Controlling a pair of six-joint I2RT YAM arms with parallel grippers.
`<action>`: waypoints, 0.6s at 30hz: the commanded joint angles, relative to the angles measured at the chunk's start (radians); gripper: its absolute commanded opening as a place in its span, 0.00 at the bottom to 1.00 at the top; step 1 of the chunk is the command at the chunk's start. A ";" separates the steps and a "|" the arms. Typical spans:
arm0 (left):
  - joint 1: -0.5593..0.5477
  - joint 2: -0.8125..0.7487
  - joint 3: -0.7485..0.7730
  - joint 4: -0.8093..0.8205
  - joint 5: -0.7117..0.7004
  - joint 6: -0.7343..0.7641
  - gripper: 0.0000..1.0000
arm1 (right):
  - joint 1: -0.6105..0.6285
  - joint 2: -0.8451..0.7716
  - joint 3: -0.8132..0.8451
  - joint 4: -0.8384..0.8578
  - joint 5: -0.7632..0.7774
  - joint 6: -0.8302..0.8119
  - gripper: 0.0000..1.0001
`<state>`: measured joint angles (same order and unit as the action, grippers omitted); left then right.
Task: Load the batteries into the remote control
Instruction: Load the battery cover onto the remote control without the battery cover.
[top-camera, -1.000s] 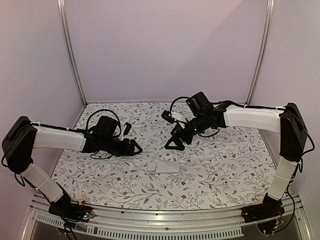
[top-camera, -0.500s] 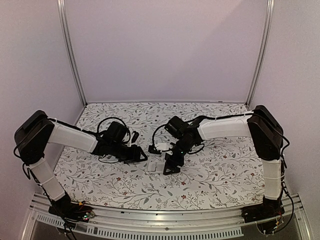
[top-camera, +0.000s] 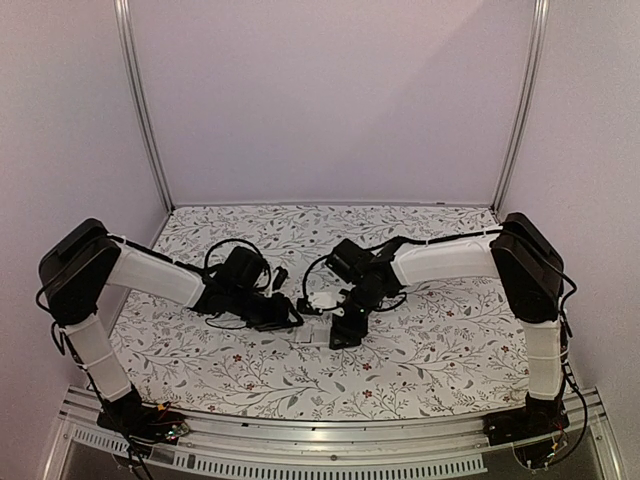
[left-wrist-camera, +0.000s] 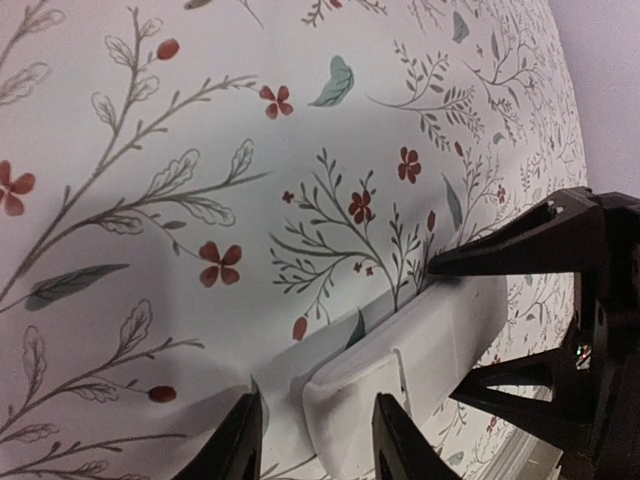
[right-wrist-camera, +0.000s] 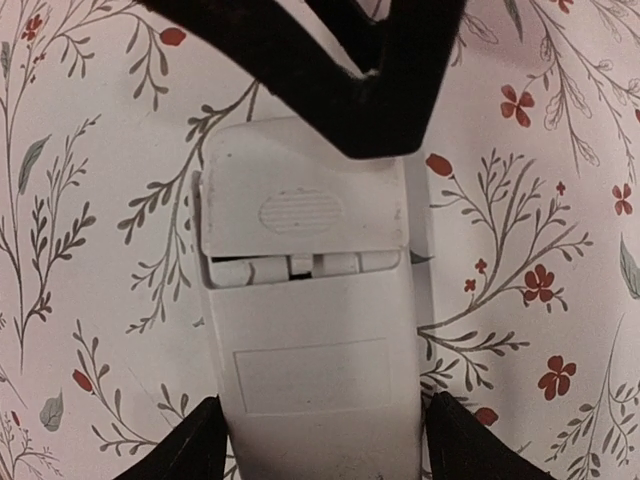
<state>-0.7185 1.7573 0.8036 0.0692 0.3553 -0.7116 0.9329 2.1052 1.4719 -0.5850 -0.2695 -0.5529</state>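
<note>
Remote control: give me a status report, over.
Both open: left gripper, right gripper straddling opposite ends of the remote control. It lies flat, white back up, battery cover partly open. Nothing in the way.

Remote control (right-wrist-camera: 310, 330): laid flat on the table (top-camera: 450, 340), back upward, in the near half and midway across.
Left gripper (left-wrist-camera: 315, 445): set at the remote's left end, one finger along each long side (a gap is seen at one side).
Right gripper (right-wrist-camera: 320, 445): set at the opposite end, fingers astride it and apart from both sides.
Battery cover (right-wrist-camera: 300, 195): partly open on the back, at the end nearest the left gripper.
</note>
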 joint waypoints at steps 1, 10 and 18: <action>-0.019 0.021 0.016 0.021 0.013 -0.006 0.38 | 0.013 0.007 -0.026 -0.009 0.035 0.040 0.66; -0.024 0.048 0.037 0.013 0.020 -0.002 0.37 | 0.034 -0.009 -0.064 -0.007 0.047 0.099 0.60; -0.032 0.062 0.054 -0.012 0.028 0.013 0.32 | 0.052 -0.010 -0.062 -0.010 0.068 0.158 0.57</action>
<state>-0.7303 1.8050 0.8375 0.0700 0.3717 -0.7109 0.9562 2.0899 1.4384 -0.5488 -0.2146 -0.4458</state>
